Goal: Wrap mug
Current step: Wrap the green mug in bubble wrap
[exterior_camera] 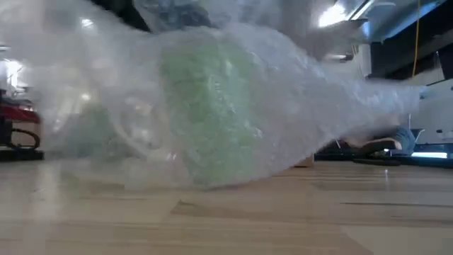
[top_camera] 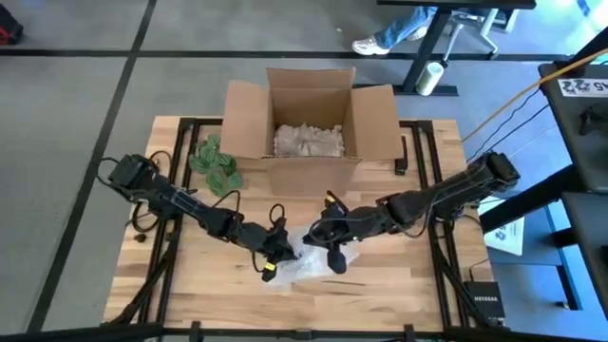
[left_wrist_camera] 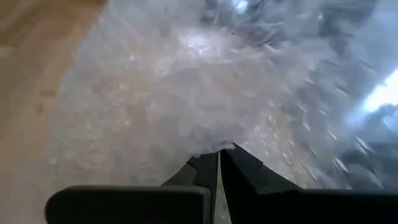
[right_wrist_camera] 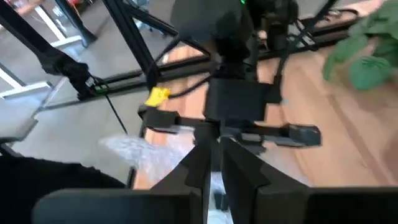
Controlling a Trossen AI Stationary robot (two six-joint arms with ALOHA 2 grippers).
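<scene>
High view shows both arms meeting at the front middle of the worktop (top_camera: 190, 285), right over a crumpled sheet of bubble wrap (top_camera: 318, 258). My left tool (top_camera: 275, 255) sits at the wrap's left edge and my right tool (top_camera: 328, 249) is on top of it.

The left wrist view has the two dark fingers (left_wrist_camera: 208, 167) pressed nearly together with the edge of the wrap (left_wrist_camera: 186, 106) pinched between them, so I read that as holding the sheet taut. The right wrist view shows my right tool's fingers (right_wrist_camera: 200, 163) closed too, tips together down at the wrap (right_wrist_camera: 134, 149). I can't tell for sure it has plastic in there, but it looks like it's tucking or pinning the sheet.

The mug (exterior_camera: 209, 106) is inside the wrap: in the low view it's a pale green shape under the bubbles (exterior_camera: 318, 92), resting on the worktop (exterior_camera: 283, 219). Looks mostly covered, so I'd guess we're at the folding-over stage.

Surface is light wood slats on a black frame. Behind sits an open cardboard box (top_camera: 309, 119) with bubble wrap in it, and a green leafy thing (top_camera: 217, 163) beside it. Grey floor all around, and a person's shoes (top_camera: 375, 43) by a desk at the back.
</scene>
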